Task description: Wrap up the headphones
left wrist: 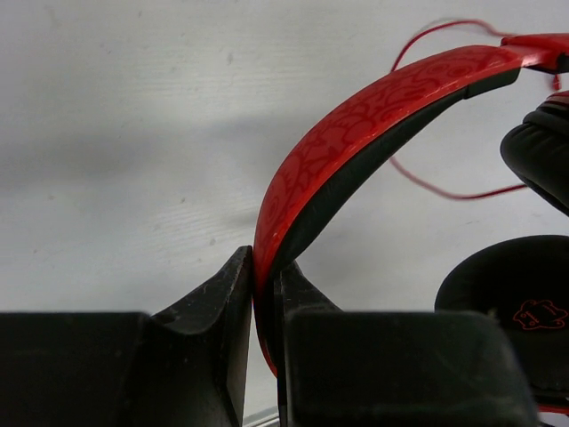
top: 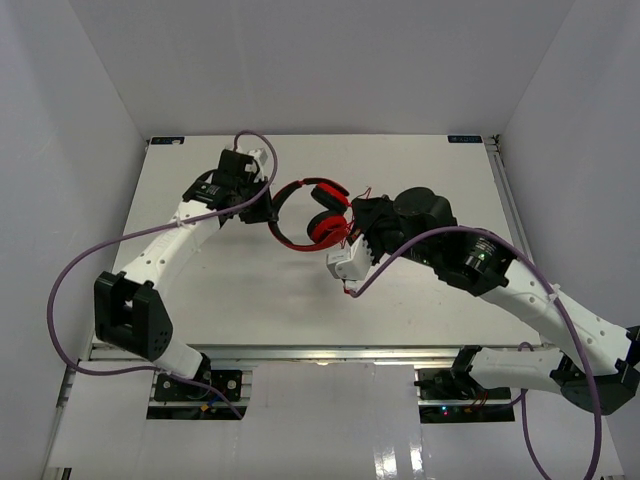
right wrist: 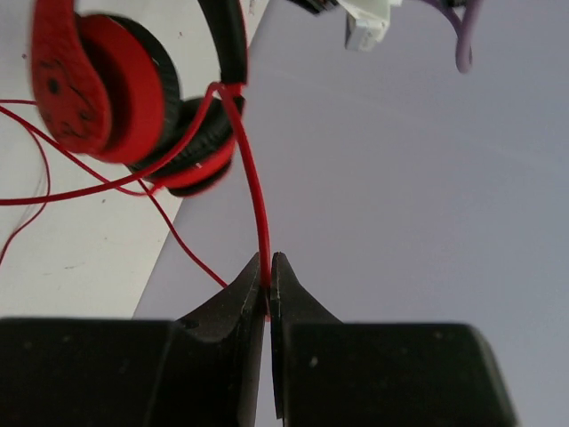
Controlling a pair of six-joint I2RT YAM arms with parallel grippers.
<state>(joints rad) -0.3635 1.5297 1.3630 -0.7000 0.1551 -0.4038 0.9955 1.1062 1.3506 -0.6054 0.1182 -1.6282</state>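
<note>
The left gripper (left wrist: 263,267) is clamping the stiff, glossy headband (left wrist: 356,124) of the headphones (top: 312,215) over mid-table (top: 250,300), while the right gripper (right wrist: 268,271) is pinching the thin cord (right wrist: 255,187), which is probably handling as light, limp and slippery.

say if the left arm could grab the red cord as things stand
Probably not yet: the left gripper is shut on the headband, and the right gripper pinches the cord. It would have to let go first.
</note>
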